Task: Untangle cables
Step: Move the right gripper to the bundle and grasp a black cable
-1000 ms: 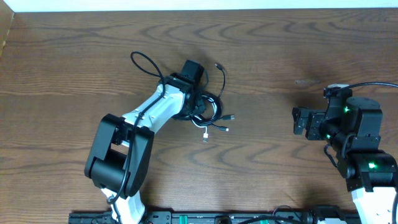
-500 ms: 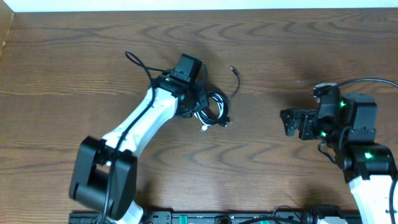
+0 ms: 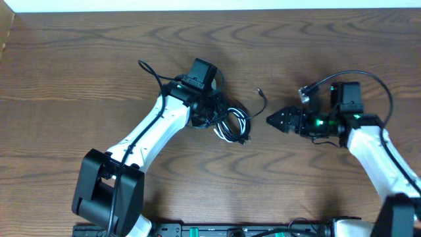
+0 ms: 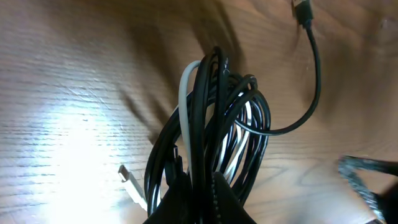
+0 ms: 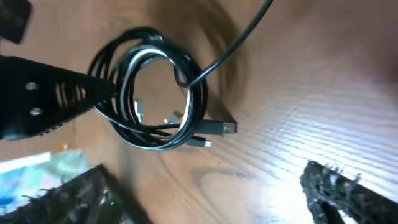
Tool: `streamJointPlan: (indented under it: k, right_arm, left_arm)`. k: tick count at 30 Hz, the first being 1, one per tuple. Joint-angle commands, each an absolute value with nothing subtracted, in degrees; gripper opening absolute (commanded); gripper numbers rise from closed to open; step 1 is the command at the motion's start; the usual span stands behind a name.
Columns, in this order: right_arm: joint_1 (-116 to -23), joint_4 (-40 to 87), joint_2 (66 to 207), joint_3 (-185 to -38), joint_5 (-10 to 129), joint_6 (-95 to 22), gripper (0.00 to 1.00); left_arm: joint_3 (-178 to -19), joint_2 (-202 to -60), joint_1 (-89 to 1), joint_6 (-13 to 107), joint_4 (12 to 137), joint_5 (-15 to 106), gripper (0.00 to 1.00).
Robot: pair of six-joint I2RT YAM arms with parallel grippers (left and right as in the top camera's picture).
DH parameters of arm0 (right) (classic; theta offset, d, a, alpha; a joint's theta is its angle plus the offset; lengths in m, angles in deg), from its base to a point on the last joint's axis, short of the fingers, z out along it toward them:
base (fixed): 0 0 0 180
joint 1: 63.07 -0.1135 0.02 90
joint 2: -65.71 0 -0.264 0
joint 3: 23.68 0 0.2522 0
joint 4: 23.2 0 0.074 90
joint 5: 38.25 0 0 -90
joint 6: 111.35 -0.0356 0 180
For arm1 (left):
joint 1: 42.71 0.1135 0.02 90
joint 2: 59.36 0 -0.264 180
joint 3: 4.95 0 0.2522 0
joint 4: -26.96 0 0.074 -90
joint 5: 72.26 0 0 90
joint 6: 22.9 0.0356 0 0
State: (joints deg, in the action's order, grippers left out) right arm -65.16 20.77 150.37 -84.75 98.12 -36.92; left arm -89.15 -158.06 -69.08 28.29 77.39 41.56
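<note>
Wood table (image 3: 66, 52) | black cable (image 4: 205, 124) coiled over white cable (image 4: 184, 93), bunched

- The left arm (image 3: 158, 125) had smooth white links and black joints, and a thin black cable ran along its long link.
- At its lower end sat a big, rounded black block (image 3: 108, 191).
- The right arm (image 3: 371, 141) also had a white link, and a black wrist with small green lights (image 3: 316, 122).
- A thick black wire (image 3: 358, 74) looped over that wrist.
- The right gripper (image 3: 271, 120) was black, and its fingers (image 5: 339, 186) had a rough, ribbed surface.
</note>
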Motion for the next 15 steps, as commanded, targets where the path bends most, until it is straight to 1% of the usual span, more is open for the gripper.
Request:
streamJointPlan:
  k: [1,2,4,5,7,9,11,13,15]
  right_arm:
    - [-68.15,19.53,155.72,-85.75,102.69,-38.71,0.90]
    - [-69.18,18.76,157.01,-85.75,102.73,-38.71,0.85]
    - [-71.41,15.92,158.78,-85.75,102.69,-39.76,0.69]
    - [-72.61,13.65,159.33,-85.73,102.21,-41.27,0.64]
    - [-73.92,12.03,159.46,-85.75,99.00,-44.24,0.63]
    - [-75.43,10.48,159.46,-85.75,95.54,-47.76,0.66]
    - [-76.52,8.64,159.46,-85.75,94.73,-49.12,0.66]
    - [-77.29,7.55,159.46,-85.75,93.60,-50.69,0.63]
    - [-78.10,7.60,159.46,-85.73,89.73,-54.08,0.57]
  left_arm:
    - [-89.17,-158.17,-69.52,27.46,77.54,42.41,0.07]
    - [-89.17,-158.17,-69.48,26.80,77.52,42.41,0.08]
    - [-89.17,-158.17,-69.48,25.32,77.28,42.93,0.08]
    - [-89.17,-158.17,-69.48,24.92,77.01,44.29,0.08]
    - [-89.17,-158.17,-69.48,24.73,75.57,47.50,0.07]
    - [-89.17,-158.17,-69.48,23.63,73.95,50.89,0.07]
    - [-89.17,-158.17,-69.48,22.56,73.56,52.16,0.07]
    - [-89.17,-158.17,-69.48,22.37,73.58,52.31,0.07]
    - [-89.17,-158.17,-69.48,22.26,73.54,53.03,0.08]
